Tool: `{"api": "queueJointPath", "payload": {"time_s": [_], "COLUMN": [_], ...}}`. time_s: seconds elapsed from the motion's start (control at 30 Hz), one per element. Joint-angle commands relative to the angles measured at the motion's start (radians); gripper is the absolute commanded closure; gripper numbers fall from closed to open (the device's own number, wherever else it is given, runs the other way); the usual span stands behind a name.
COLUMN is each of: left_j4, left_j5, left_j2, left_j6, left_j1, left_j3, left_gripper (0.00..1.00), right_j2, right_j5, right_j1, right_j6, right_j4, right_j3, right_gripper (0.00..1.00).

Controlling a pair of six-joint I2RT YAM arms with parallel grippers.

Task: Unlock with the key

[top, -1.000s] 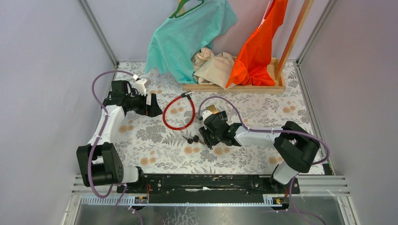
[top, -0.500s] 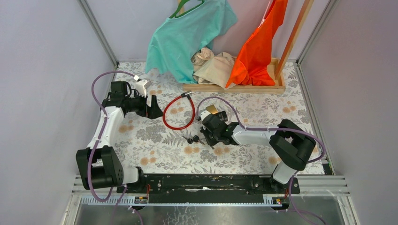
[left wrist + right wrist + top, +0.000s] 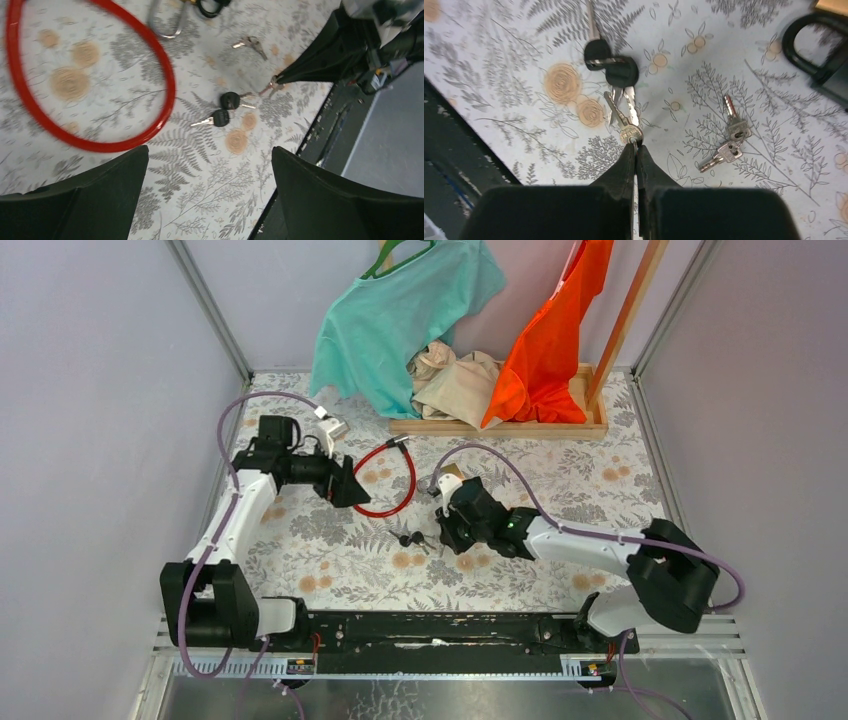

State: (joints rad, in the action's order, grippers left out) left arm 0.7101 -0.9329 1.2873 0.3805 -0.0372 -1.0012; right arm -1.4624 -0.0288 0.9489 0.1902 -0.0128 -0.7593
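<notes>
From above, we see the left gripper (image 3: 352,488) over the near left side of the red cable lock (image 3: 385,482), which lies looped on the floral table cloth (image 3: 330,560). The right gripper (image 3: 443,537) is a little above the cloth near the table's middle, just right of the black-headed keys (image 3: 410,538).

Through the left wrist camera, we see the left pincer's two fingers (image 3: 75,200) spread as wide as they go with nothing between them. The cable loop, the black-headed keys and the right pincer's dark tip (image 3: 300,75) lie beyond.

Through the right wrist camera, the right pincer's fingers (image 3: 624,172) are pressed together. Their tips nip the edge of the round head of a silver key (image 3: 629,133), which is held up off the cloth. Its blade points away towards the black-headed keys. A pair of small silver keys (image 3: 729,142) lies apart to the right, and a padlock (image 3: 819,50) sits at the top right corner.
</notes>
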Motion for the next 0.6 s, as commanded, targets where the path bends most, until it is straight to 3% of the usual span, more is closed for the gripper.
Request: {"api": "queueJointPath", "payload": {"time_s": [0.0,0.37,0.57], "left_j4": [0.073,0.091,0.09], "left_j5": [-0.053,-0.182,-0.223], "left_j2": [0.028,0.074,0.07], "left_j6": [0.057,-0.054,-0.088], "left_j1": [0.093,0.271,0.31], "left_j3": [-0.016,-0.082,-0.088], "left_gripper": [0.0,0.04,0.17], "right_j2": [0.106,0.273,0.293], "right_j5": [-0.028,-0.049,-0.074], "right_j1": [-0.003,-0.003,0.004], "right_j6": [-0.035,-0.105,-0.129], "right_j4": [0.046,0.01,0.01], "right_j3": [-0.006,-0.071,-0.139], "right_gripper": [1.0,1.0,1.0]}}
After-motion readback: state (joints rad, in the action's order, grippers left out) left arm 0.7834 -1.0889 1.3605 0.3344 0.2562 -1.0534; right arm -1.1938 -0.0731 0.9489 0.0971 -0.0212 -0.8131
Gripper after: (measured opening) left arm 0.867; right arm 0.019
